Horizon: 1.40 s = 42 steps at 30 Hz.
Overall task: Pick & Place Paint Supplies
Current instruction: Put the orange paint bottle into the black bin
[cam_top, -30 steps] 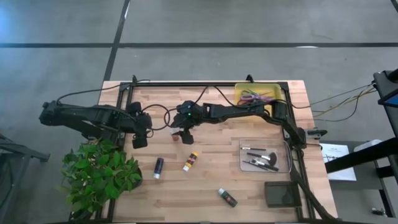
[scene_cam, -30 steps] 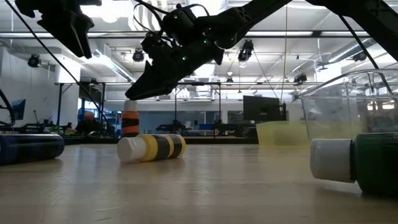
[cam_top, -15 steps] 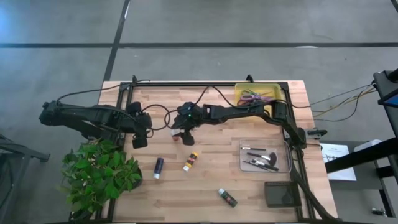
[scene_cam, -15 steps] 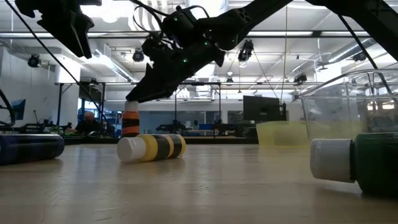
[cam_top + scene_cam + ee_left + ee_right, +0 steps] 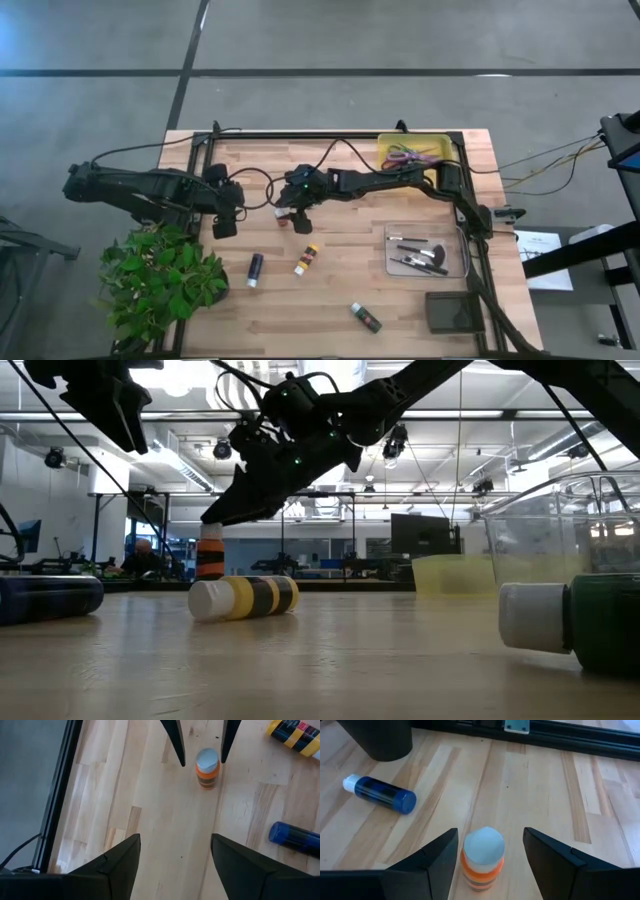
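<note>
1. The wooden counter carried everything, with a leafy potted plant at its near left corner.
2. The right end effector hung over the middle of the counter, its fingers apart on either side of an upright orange-banded paint bottle with a pale cap; the fingers stood just beside the bottle, and whether they touched it could not be told.
3. The left end effector waited above the counter's left side, fingers spread and holding nothing.
4. A yellow tray at the far right held scissors with purple and red handles.
5. A clear tray on the right side held several thin dark brushes.
6. A dark square container sat near the clear tray, toward the front edge; its contents could not be made out.
7. A yellow-and-black striped paint bottle lay on its side near the orange one.
8. A blue paint bottle lay just left of the striped one.
9. A green paint bottle with a white cap lay toward the front, well apart from the others.
</note>
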Motion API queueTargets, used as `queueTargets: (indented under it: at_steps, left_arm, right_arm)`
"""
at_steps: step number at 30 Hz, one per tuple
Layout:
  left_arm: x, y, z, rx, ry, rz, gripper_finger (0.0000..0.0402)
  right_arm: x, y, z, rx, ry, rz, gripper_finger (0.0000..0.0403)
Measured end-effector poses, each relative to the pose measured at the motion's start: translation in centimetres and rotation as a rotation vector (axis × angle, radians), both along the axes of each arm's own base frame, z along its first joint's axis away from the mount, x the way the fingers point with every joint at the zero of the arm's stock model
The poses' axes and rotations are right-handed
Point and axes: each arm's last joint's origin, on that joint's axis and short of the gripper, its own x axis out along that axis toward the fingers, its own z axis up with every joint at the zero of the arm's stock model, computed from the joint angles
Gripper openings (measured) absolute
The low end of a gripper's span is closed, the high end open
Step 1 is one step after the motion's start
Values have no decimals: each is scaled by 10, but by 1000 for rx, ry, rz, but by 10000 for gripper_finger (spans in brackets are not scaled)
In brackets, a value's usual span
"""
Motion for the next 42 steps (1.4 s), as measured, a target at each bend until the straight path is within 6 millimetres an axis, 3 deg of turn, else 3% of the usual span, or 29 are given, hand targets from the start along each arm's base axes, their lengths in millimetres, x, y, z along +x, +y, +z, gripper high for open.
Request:
queueTargets:
  at_steps: [10,19,22,28,34,38,42]
  left_arm:
    - [0,0,0,-6,3,-6,248]
    - [0,0,0,-10,2,-4,248]
    - [0,0,0,-9,2,-4,248]
    - [0,0,0,-9,2,-5,248]
    - [0,0,0,-11,-1,2,248]
    - [0,0,0,-9,-2,4,248]
    - [2,0,1,-4,-13,-11,248]
  right_arm:
    - [2,0,-1,1,-25,-2,225]
    - [6,-1,-14,-5,-17,-20,219]
    - [6,-2,-18,-18,0,-37,195]
    - [6,-2,-19,-22,4,-39,111]
    - [6,-2,-19,-22,4,-39,111]
    - [3,-2,-15,-24,30,-51,111]
    - [-6,2,5,-32,56,-48,111]
